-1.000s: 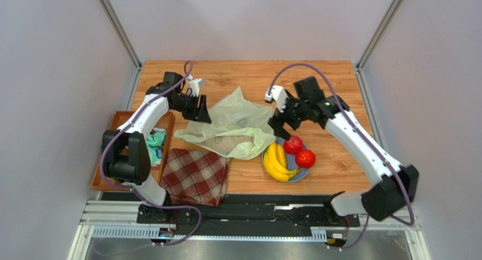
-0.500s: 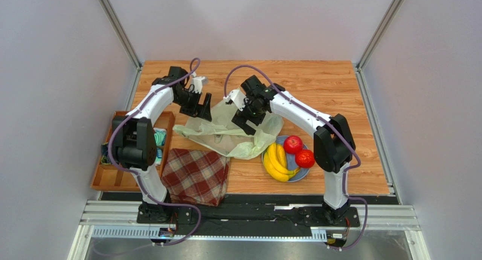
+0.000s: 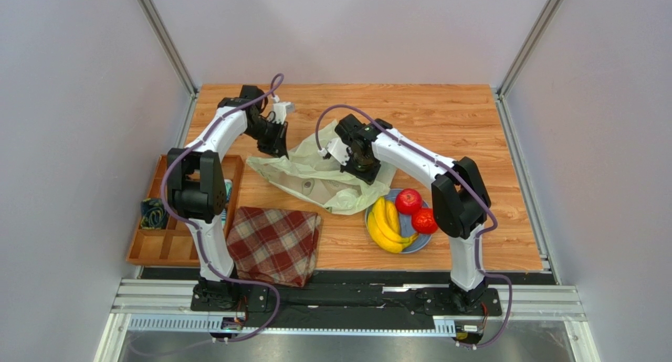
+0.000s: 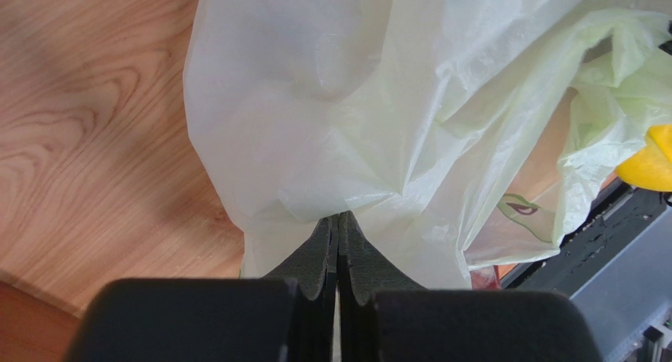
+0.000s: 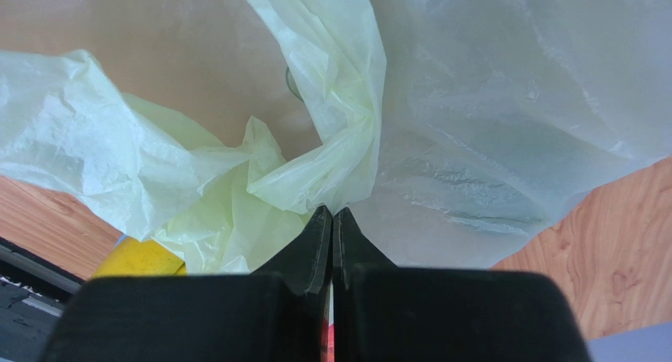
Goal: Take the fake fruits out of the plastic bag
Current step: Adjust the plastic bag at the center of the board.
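Note:
The plastic bag (image 3: pixel 319 177), pale yellow-green and crinkled, lies mid-table. My left gripper (image 3: pixel 274 145) is at its far left corner; the left wrist view shows the jaws (image 4: pixel 339 216) shut on a fold of the plastic bag (image 4: pixel 355 102). My right gripper (image 3: pixel 361 171) is at the bag's right side, its jaws (image 5: pixel 331 211) shut on a twisted strip of the plastic bag (image 5: pixel 347 134). Out of the bag, a yellow banana bunch (image 3: pixel 385 224) and two red fruits (image 3: pixel 408 201) (image 3: pixel 425 220) lie on the blue plate (image 3: pixel 422 244). What is inside the bag is hidden.
A red plaid cloth (image 3: pixel 272 245) lies near the front edge, left of the plate. A wooden compartment tray (image 3: pixel 154 248) sits at the left edge with small items in it. Bare wooden table (image 3: pixel 442 114) extends behind and to the right of the bag.
The right arm moved a little left and down onto the bag. Both grippers went from open to shut on the bag, and the bag's shape shifted.

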Motion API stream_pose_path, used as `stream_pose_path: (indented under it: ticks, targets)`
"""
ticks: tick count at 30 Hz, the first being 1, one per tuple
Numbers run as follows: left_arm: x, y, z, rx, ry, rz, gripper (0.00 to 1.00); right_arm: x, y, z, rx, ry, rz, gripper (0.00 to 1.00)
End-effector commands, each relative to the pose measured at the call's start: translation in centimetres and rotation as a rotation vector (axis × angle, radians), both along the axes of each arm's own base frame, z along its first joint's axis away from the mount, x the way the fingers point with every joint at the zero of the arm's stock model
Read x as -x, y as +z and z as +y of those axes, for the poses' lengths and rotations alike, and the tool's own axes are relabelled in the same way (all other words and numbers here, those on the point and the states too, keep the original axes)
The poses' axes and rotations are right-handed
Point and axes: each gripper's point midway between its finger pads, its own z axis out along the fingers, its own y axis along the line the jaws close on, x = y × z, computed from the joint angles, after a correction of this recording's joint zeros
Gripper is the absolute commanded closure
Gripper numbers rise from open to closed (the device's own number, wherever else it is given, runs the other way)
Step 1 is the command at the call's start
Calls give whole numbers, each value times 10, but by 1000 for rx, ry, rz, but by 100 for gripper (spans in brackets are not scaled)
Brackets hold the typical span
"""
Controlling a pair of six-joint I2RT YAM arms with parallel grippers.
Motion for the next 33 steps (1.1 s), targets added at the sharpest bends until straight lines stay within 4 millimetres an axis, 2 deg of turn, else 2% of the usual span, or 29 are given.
stream_pose_path:
  ticks: [1, 2, 3, 5, 6, 8, 9, 11, 12, 13, 15, 16, 17, 18, 19, 21, 22, 23, 24, 25, 26, 28, 29, 30, 31, 33]
  targets:
    - [-15, 53, -8, 89, -35, -105, 100, -51, 46, 18, -63, 3, -173, 100]
    - [-18, 66, -8, 108, -24, -134, 100, -67, 74, 30, -130, -1, -242, 100]
    - [-20, 91, -5, 133, -3, -193, 100, -83, 95, 36, -185, -12, -306, 100]
    - [-19, 127, -8, 196, -8, -270, 100, -96, 130, 47, -278, 7, -391, 100]
    - [-14, 154, -8, 218, -7, -336, 100, -102, 164, 52, -351, 19, -485, 100]
    - [-2, 181, -15, 276, -34, -385, 100, -95, 184, 61, -440, 97, -538, 100]
    - [10, 203, -18, 309, -35, -423, 100, -85, 200, 57, -493, 120, -602, 100]
    - [32, 210, -25, 375, -50, -399, 100, -69, 198, 51, -519, 170, -632, 100]
    - [46, 226, -27, 402, -47, -430, 100, -64, 200, 49, -535, 183, -659, 100]
    - [59, 215, -29, 428, -49, -385, 100, -43, 183, 33, -513, 189, -632, 100]
    - [83, 222, -33, 450, -65, -419, 100, -25, 157, 18, -463, 208, -590, 100]
    - [92, 201, -33, 441, -56, -367, 100, -11, 133, 5, -428, 199, -551, 100]
    - [104, 196, -38, 445, -67, -353, 100, -5, 116, -6, -386, 179, -526, 100]
    - [108, 186, -41, 453, -48, -310, 100, 0, 102, -14, -358, 166, -500, 100]
    - [118, 159, -43, 456, -34, -224, 100, 8, 78, -22, -315, 151, -451, 100]
    - [123, 145, -52, 483, -26, -176, 100, 12, 59, -31, -261, 112, -402, 100]
    - [129, 133, -54, 490, -26, -141, 100, 8, 58, -36, -229, 78, -403, 100]
    - [130, 130, -58, 486, -36, -138, 100, 5, 61, -37, -197, 57, -379, 94]
    - [129, 128, -60, 480, -37, -135, 100, 2, 70, -34, -207, 48, -376, 70]
    - [125, 129, -62, 477, -34, -133, 100, 0, 76, -30, -223, 50, -368, 56]
    - [120, 124, -63, 476, -21, -100, 100, 2, 95, -16, -292, 79, -357, 33]
    - [111, 128, -64, 473, -15, -106, 100, 5, 112, -3, -366, 93, -346, 18]
    - [106, 125, -65, 473, -8, -92, 100, 14, 119, 7, -425, 121, -305, 7]
    - [101, 131, -67, 479, -10, -101, 100, 16, 132, 17, -471, 138, -294, 4]
    - [99, 133, -68, 482, -9, -100, 100, 22, 137, 24, -506, 160, -261, 0]
    - [93, 136, -71, 498, 9, -84, 100, 41, 142, 42, -592, 220, -170, 1]
